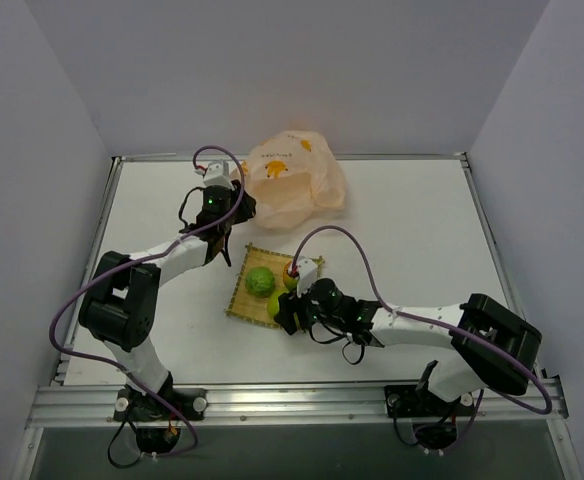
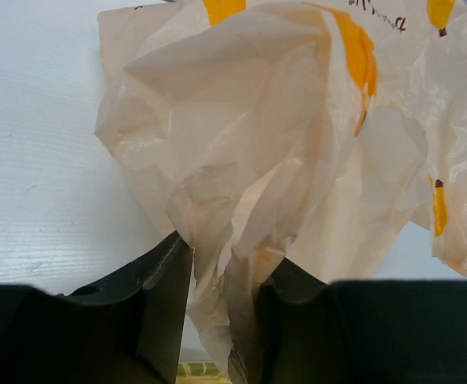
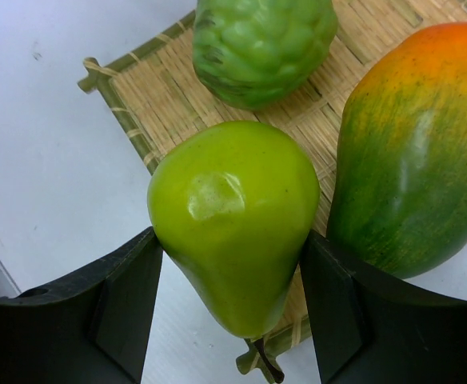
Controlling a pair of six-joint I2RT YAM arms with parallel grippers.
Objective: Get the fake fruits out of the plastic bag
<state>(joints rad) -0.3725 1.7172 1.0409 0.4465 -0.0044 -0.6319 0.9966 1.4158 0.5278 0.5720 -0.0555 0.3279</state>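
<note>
Peach-orange plastic bag (image 1: 294, 180) lay at the table's (image 1: 422, 230) far side, one fold ran between the left claw's (image 2: 227, 256) narrowly parted jaws, grip impossible to tell, right claw (image 3: 232, 240) clamped the pear (image 3: 233, 208) at the straw mat's (image 3: 137, 96) edge, beside mango (image 3: 413, 152) and round green fruit (image 3: 261, 44)

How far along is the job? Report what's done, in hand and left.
Done: the green fruit and the mango lie on the woven mat, clear of the plastic bag. In hand: the right gripper is closed on the pear at the mat's edge; a bag fold sits between the fingers of the left gripper, grip unclear. Left: release the pear. Whether the bag holds more isn't visible.
</note>
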